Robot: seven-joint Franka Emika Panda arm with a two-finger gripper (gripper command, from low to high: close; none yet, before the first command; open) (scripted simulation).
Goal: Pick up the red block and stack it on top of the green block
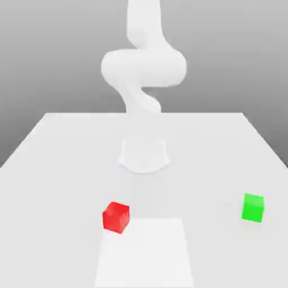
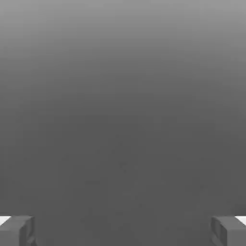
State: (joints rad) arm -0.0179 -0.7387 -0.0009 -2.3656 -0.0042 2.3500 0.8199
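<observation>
Leftmost in the exterior view, the red block (image 1: pixel 116 217) sits on the worktop (image 1: pixel 67 185), turned at an angle and by the far left corner of a pale patch (image 1: pixel 145 253); fingers (image 2: pixel 123 233) closing out of line with its faces could catch a corner and twist or shove it; the arm (image 1: pixel 144 67) rises in the middle, its fingers wide apart with nothing between them; to the right, well apart from the red block, lies the green block (image 1: pixel 253 208), also slightly turned; a hasty or off-centre release there could tip the red block off.
</observation>
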